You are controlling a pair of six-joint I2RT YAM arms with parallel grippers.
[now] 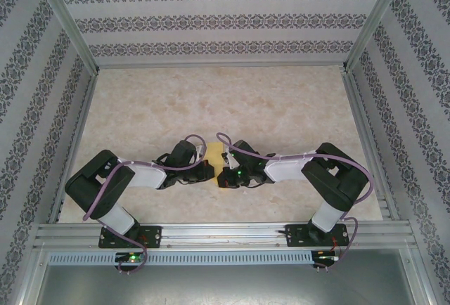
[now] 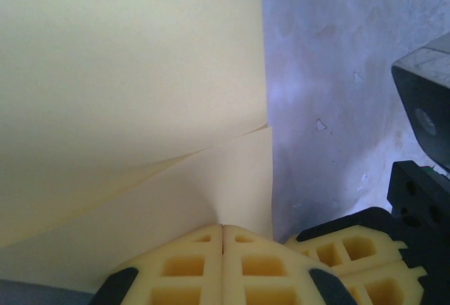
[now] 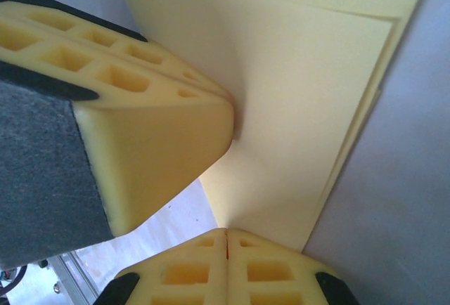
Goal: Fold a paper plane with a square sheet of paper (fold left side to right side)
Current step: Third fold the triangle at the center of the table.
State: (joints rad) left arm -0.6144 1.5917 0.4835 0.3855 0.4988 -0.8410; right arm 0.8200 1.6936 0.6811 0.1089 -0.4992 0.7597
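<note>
Pale yellow paper (image 2: pixel 126 73), cream marbled table (image 1: pixel 211 101), damask-striped grey walls (image 1: pixel 211 20).

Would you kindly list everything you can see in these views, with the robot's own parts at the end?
paper: one, yellow, folded in layers, on the table between the two grippers
table: one, pale marbled, floor of the enclosure
walls: three, white with dark patterned bands, at the left, back and right of the table
rails: several, silver metal, along the near edge and up the corners
left arm: one, black and white, reaching in to the centre
right arm: one, black and white, reaching in to the centre
left gripper: one, yellow fingers, shut, tips at the paper
right gripper: one, yellow fingers, shut, tips at the paper's edge
</note>
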